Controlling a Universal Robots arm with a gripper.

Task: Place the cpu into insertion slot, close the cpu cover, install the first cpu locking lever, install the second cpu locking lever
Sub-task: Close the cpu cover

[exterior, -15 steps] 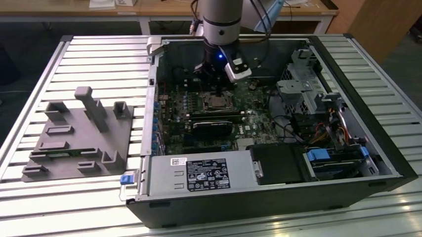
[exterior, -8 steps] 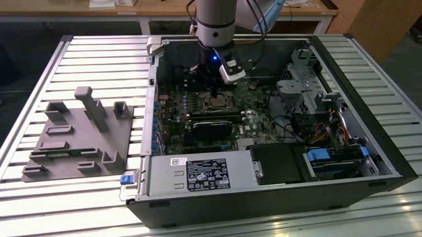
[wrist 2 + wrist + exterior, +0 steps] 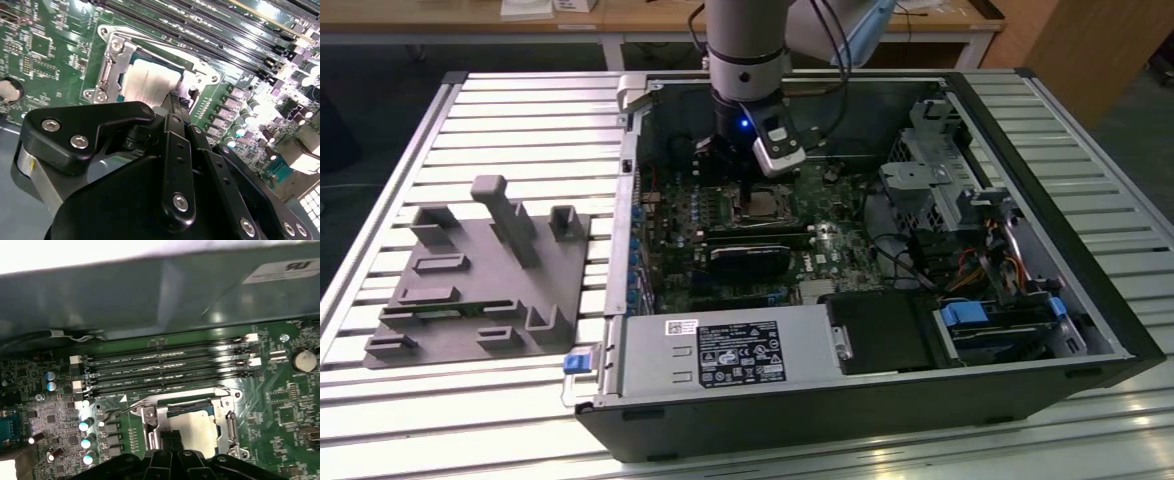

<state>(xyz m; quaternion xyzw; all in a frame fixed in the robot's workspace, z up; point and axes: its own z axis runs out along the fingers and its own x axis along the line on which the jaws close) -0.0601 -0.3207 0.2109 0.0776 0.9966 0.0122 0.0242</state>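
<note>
Gripper clenched, empty, tips at cpu cover edge.
Cover looks down over cpu; push slow, straight down, w/o sideways drag.

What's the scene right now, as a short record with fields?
setting: open black computer case on a slatted metal table
chip: small silver-grey square cpu seated in the silvery-rimmed insertion slot of the green circuit board
cover: thin silvery cpu cover frame appears down around the chip's top
gripper: black gripper at the socket's edge, close over the cover
aside: grey moulded fixture tray on the exterior view's left
</note>
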